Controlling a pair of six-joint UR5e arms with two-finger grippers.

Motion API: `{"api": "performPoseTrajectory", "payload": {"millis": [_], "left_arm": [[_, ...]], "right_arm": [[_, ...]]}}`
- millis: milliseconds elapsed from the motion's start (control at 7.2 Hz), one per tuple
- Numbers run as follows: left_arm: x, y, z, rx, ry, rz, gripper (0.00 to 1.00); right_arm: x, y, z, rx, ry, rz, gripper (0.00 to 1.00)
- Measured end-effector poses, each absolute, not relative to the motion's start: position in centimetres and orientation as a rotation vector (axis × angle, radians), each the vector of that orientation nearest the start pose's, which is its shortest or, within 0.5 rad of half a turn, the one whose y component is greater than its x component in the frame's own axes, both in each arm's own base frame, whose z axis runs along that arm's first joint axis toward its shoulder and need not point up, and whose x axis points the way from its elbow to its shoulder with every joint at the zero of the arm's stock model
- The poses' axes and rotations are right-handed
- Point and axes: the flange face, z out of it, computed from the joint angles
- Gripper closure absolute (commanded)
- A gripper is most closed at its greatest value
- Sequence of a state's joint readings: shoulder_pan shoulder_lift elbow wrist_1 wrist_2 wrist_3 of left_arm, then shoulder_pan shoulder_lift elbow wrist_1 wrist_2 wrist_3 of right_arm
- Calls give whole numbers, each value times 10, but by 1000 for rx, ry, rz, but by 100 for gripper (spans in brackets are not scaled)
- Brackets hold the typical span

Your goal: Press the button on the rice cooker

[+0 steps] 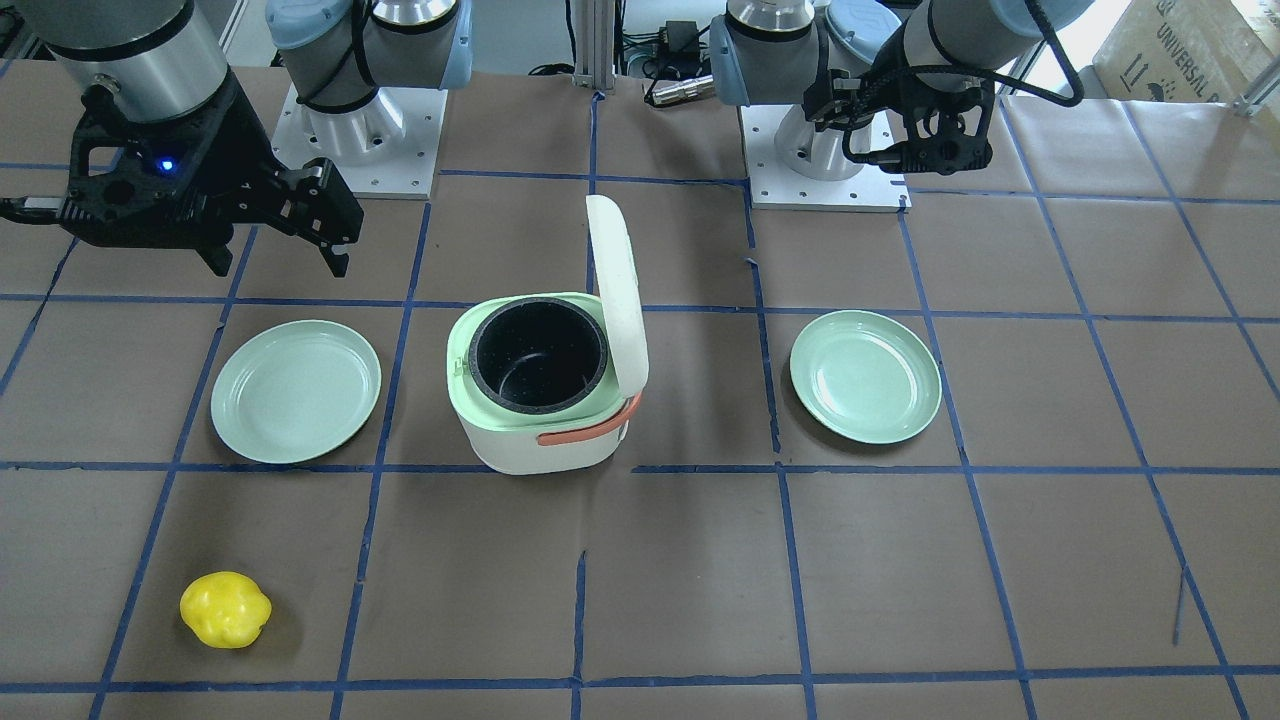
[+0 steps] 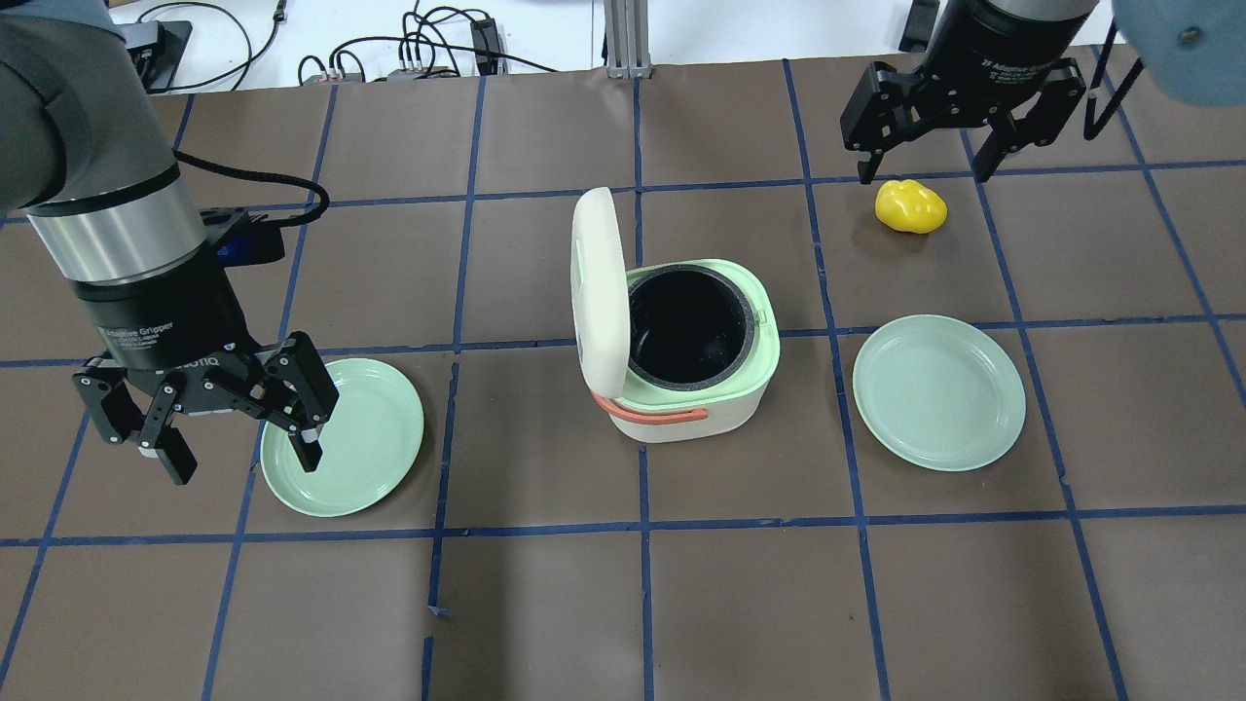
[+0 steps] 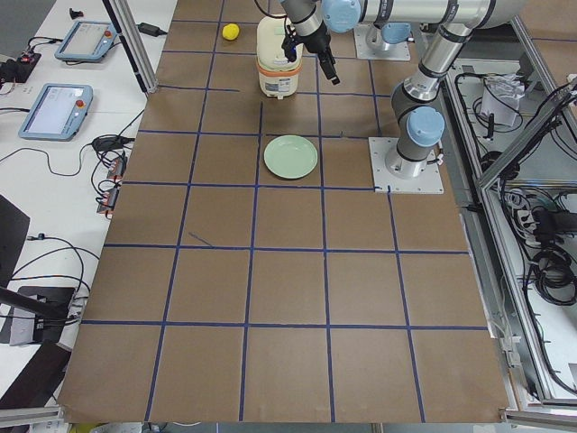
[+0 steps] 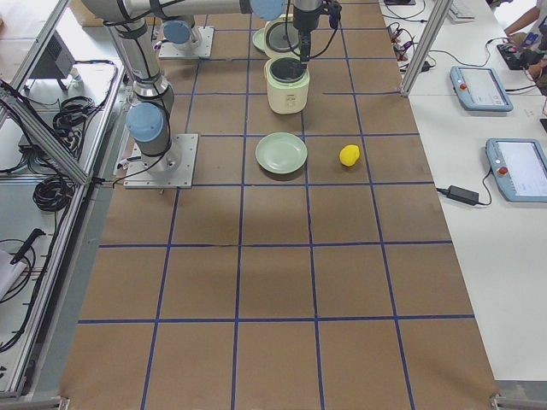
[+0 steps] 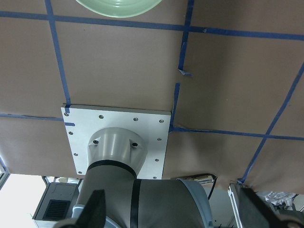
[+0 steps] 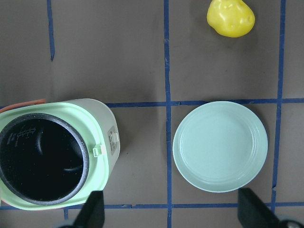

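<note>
Rice cooker (image 2: 730,414), lid up, between left plate (image 2: 375,438) and right plate (image 2: 939,406)

Cream-and-green rice cooker (image 1: 515,440), yellow fruit (image 1: 225,610), brown table (image 1: 690,585) gridded blue.

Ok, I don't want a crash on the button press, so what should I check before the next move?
1. Left gripper open, empty: ok.
2. Right gripper open, empty: ok.
3. Cooker upright: ok.
4. Lid shut: not ok, it stands open.
5. Press spot known: cannot tell; the right wrist view shows only a small tab on the rim, toward the right plate.
6. Right plate apart from cooker: ok.
</note>
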State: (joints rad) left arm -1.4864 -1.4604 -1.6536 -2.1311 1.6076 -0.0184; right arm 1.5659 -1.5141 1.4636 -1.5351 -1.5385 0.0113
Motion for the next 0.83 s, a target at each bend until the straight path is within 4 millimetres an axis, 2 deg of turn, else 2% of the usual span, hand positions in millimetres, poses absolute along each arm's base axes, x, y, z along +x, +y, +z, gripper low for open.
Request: {"api": "performPoseTrajectory", "payload": {"millis": [417, 833], "left_arm": [[-97, -390, 459, -140, 3010, 824, 0], [-97, -390, 459, -140, 3009, 825, 0]], "right_arm": [[135, -520, 496, 24, 3105, 16, 1], [135, -520, 494, 24, 3105, 24, 1]]}}
